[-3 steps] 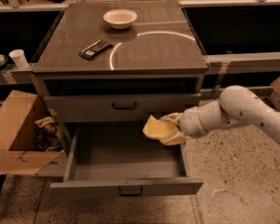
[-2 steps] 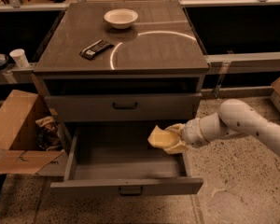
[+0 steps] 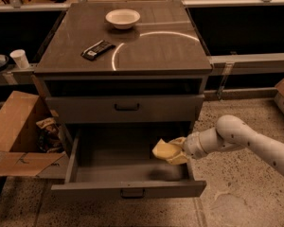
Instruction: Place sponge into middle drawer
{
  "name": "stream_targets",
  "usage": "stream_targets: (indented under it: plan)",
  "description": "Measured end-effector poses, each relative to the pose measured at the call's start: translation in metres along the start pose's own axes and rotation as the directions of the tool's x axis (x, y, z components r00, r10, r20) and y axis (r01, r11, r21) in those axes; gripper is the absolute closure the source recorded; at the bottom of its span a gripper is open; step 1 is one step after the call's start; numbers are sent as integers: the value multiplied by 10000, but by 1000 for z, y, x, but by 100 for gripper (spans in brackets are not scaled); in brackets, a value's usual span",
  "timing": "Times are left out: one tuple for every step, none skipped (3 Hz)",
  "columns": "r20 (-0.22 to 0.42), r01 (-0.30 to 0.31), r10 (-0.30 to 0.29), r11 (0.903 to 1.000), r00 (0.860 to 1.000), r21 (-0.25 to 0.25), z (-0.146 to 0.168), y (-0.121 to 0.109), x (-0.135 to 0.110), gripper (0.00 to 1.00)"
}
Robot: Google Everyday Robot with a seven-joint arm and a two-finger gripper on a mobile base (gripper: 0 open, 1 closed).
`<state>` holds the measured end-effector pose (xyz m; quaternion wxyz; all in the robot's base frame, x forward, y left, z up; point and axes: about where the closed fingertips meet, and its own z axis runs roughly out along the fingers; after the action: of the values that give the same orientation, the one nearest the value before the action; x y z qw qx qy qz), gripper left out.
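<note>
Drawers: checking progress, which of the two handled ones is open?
The lower drawer, pulled out, tray showing; the upper drawer is shut. The pincer holds the sponge above the open one.

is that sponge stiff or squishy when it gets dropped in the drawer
Probably squishy: the sponge looks bent and crumpled in the end effector, which holds it over the right side of the open middle drawer. Its lumpy, flattish shape likely won't roll, and it probably lands softly.

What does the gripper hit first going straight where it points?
Likely the left wall of the middle drawer, or its floor; the gripper, holding the sponge, points left over the open tray. Depth unclear.
</note>
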<state>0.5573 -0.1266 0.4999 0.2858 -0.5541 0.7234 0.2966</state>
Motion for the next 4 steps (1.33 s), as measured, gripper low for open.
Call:
stream_targets:
  plan:
    - [41,335,-333,9985,9994,-441,39,3,-4,73]
    - [41,503,-502,9963,9987,-704,59,5,-9,50]
    - [106,702,-696,9940,9975,-843,69,7,-19,27]
    - [308,779,-755,9932,9967,-869,71,7,-25,4]
